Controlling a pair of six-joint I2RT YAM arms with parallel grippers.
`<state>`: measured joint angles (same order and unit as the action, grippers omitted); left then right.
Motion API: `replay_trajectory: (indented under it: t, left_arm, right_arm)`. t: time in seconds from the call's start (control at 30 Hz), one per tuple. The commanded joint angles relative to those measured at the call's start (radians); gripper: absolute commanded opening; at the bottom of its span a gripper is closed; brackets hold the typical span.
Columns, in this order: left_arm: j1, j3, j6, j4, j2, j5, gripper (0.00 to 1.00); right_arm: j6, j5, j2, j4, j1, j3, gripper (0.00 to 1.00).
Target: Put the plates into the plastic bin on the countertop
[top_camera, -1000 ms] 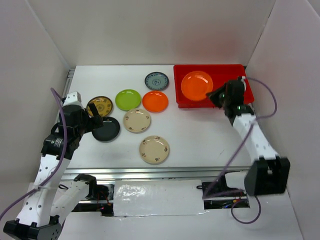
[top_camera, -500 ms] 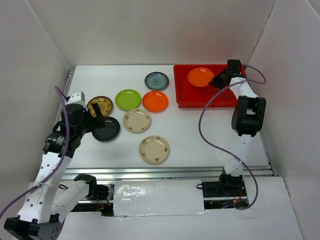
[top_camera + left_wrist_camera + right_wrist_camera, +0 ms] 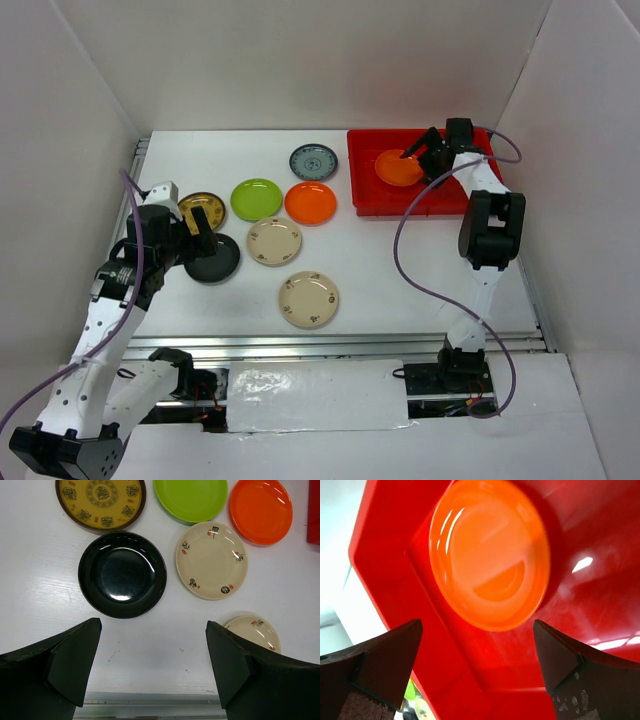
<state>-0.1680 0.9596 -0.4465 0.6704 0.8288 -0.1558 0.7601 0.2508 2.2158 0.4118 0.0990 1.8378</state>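
White walls point(image 3: 300, 60) enclose a white countertop point(image 3: 400, 260): one orange plate point(image 3: 398, 168) lies in the red bin point(image 3: 440, 198), the right gripper point(image 3: 477, 625) spread wide beside it; seven plates point(image 3: 309, 299) lie outside, the left gripper point(image 3: 153, 625) spread above them.

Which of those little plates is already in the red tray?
The orange plate lying inside the red bin at far right. The other orange plate and six more all sit on the white countertop.
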Motion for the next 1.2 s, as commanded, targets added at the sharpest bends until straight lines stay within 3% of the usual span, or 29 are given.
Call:
replay_trajectory:
  t: [0.0,0.1,0.13,0.23,0.33,0.4,0.47,0.67,0.93,1.0,1.1,1.13,1.17]
  left_arm:
    - [-0.005,0.001,0.011,-0.058,0.010,0.071,0.99]
    - [-0.004,0.010,0.014,-0.052,0.047,0.102,0.99]
    - [-0.004,0.014,0.014,-0.046,0.050,0.093,0.99]
    - [-0.005,0.013,0.006,-0.045,0.052,0.081,0.99]
    - [-0.004,0.013,-0.003,-0.037,0.047,0.044,0.99]
    - [-0.004,0.013,-0.009,-0.026,0.049,0.015,0.99]
    - [-0.004,0.013,-0.006,-0.025,0.052,0.013,0.99]
    - [-0.004,0.010,-0.006,-0.022,0.041,0.009,0.99]
    - [-0.004,0.008,0.000,-0.025,0.029,0.010,0.99]
    - [-0.004,0.007,0.000,-0.022,0.026,0.010,0.99]
    - [-0.004,0.007,-0.001,-0.023,0.023,0.007,0.99]
    - [-0.004,0.007,-0.001,-0.023,0.020,0.006,0.99]
    - [-0.005,0.007,-0.001,-0.023,0.020,0.004,0.99]
  right_arm:
    - [-0.044,-0.045,-0.202,0.004,-0.033,-0.044,1.00]
    - [-0.120,-0.181,-0.383,0.025,-0.093,-0.136,1.00]
    - [-0.134,-0.276,-0.430,0.045,-0.149,-0.156,1.00]
    - [-0.179,-0.355,-0.609,0.039,-0.278,-0.334,1.00]
    - [-0.208,-0.270,-0.746,-0.034,-0.402,-0.582,1.00]
    - [-0.219,-0.119,-0.800,-0.126,-0.483,-0.776,1.00]
    - [-0.205,-0.029,-0.817,-0.191,-0.541,-0.926,0.98]
    - [-0.118,-0.041,-0.792,-0.353,-0.686,-1.171,0.93]
    - [-0.071,0.013,-0.688,-0.521,-0.766,-1.279,0.86]
    - [-0.053,0.004,-0.651,-0.530,-0.791,-1.281,0.78]
    - [-0.025,-0.027,-0.608,-0.521,-0.814,-1.270,0.49]
    - [-0.007,-0.039,-0.605,-0.521,-0.814,-1.275,0.31]
    - [0.002,-0.074,-0.613,-0.506,-0.814,-1.275,0.26]
